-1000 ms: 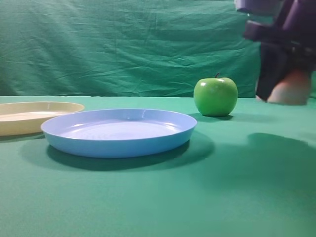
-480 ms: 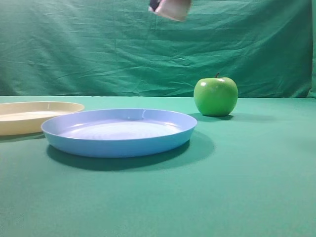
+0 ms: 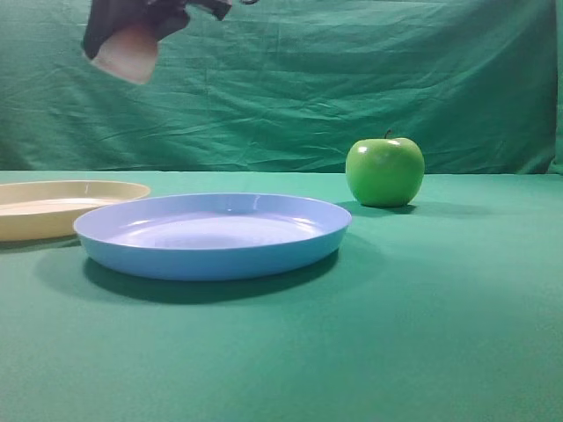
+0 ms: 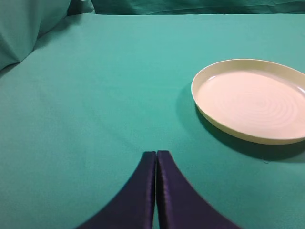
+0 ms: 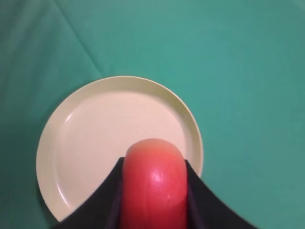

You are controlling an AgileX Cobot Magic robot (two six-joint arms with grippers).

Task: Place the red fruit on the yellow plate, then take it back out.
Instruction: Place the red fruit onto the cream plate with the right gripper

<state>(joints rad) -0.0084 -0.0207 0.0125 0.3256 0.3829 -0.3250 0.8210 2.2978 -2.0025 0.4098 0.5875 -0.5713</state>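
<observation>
Clamped between the dark fingers of the right gripper (image 5: 153,191): the red fruit (image 5: 153,183), glossy, red shading to orange at its edges. Held high in the air, with the yellow plate (image 5: 76,129) directly beneath it in the right wrist view and well apart from it. Seen in the exterior high view as a pale pink underside (image 3: 126,54) under the dark gripper body (image 3: 132,18) at top left, in front of the green cloth backdrop (image 3: 290,97).

Resting on the green tablecloth (image 3: 396,334) at the far left of the exterior view: the yellow plate (image 3: 53,207), shallow, cream-coloured, nothing on it. Just beside it and partly in front of its right edge: a larger light blue plate (image 3: 211,236) (touching or not, impossible to tell from this angle). Farther back and to the right: a shiny green apple (image 3: 384,170), upright, stem up, well apart from both plates.

Low over the cloth in the left wrist view: the left gripper (image 4: 156,157), its two dark fingers pressed together with nothing between them. Off to its right in that view, near but apart: the yellow plate (image 4: 252,102), faint concentric rings on its floor
</observation>
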